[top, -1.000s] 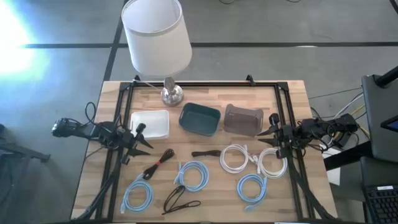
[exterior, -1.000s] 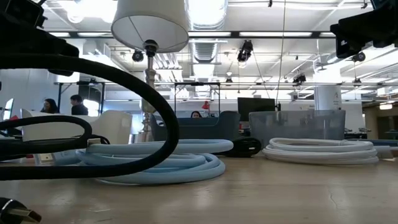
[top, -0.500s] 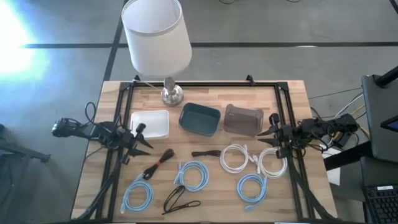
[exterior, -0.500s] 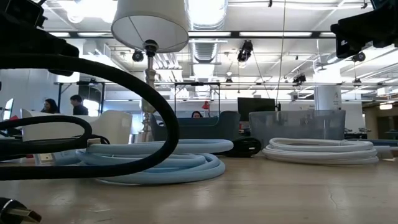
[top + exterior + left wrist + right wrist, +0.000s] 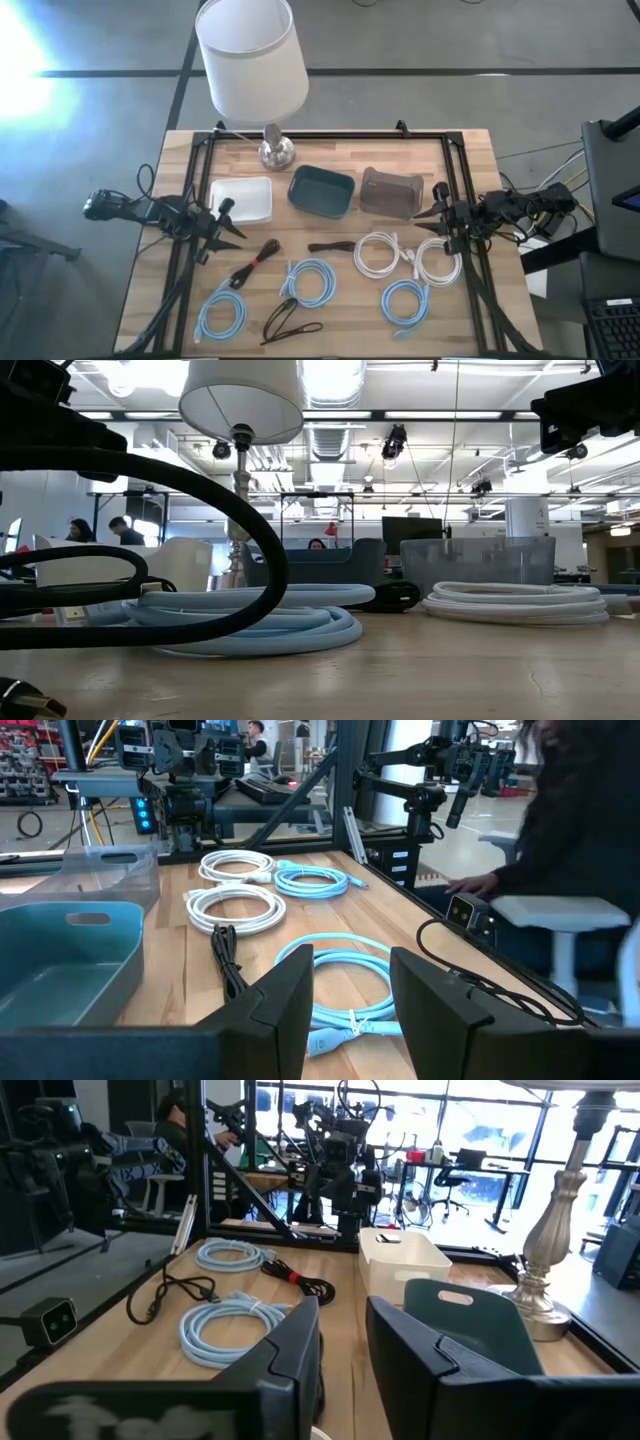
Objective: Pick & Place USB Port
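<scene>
- The USB cables lie coiled on the wooden tabletop point(image 5: 480, 170), all in its front half: a white cable point(image 5: 378, 253) and a second white cable point(image 5: 437, 262) on the right, and three light blue cables point(image 5: 312, 282) spread across the front.
- One blue coil sits front left point(image 5: 221, 314), another front right point(image 5: 405, 301).
- A black cable with a red band point(image 5: 255, 264) lies between the left blue coil and the middle one; a thin black loop point(image 5: 288, 322) lies at the front edge, and a short black cable point(image 5: 330, 246) lies just left of the first white coil.
- Behind the cables stand three bins in a row: a white bin point(image 5: 241, 200), a teal bin point(image 5: 321, 192) and a clear grey bin point(image 5: 391, 192).
- A lamp point(image 5: 252, 62) with a white shade stands at the back of the tabletop.
- The left pincer point(image 5: 222, 228) hangs at the left side beside the white bin, its fingers point(image 5: 288, 1010) spread with nothing between them.
- The right pincer point(image 5: 438, 228) hangs at the right side, over the edge of the second white cable, its fingers point(image 5: 298, 1355) parted and holding nothing.
- A person's dark sleeve point(image 5: 585, 810) shows beyond the tabletop in the left wrist view.
</scene>
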